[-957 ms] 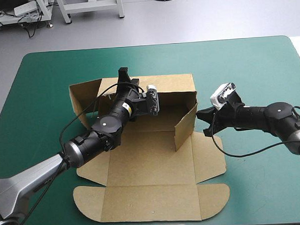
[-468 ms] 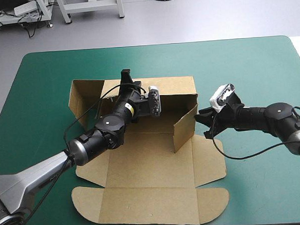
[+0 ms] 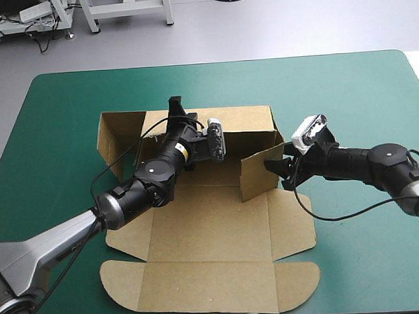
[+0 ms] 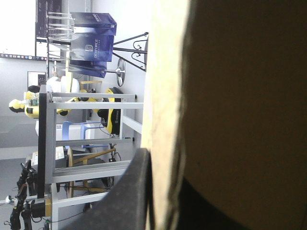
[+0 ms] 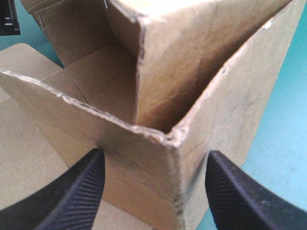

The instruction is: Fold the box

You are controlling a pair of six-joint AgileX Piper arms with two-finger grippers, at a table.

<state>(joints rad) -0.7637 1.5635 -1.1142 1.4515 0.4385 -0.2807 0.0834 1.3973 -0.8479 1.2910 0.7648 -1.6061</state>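
High view shows the box (image 3: 209,233) in the middle of the tabletop (image 3: 352,88), roughly half formed: back wall up, left flap splayed outward, right wall raised but untucked, lid flat. At the box's back wall the left tool (image 3: 174,103), arm stretched forward, pinches the top edge; at the box's right corner the right tool (image 3: 276,166), arm low and level, stands spread, the corner between its fingers (image 5: 76,191).

We get even, bright light from above; soft shadow inside box (image 3: 205,227). Left wrist view: box near-black, backlit.
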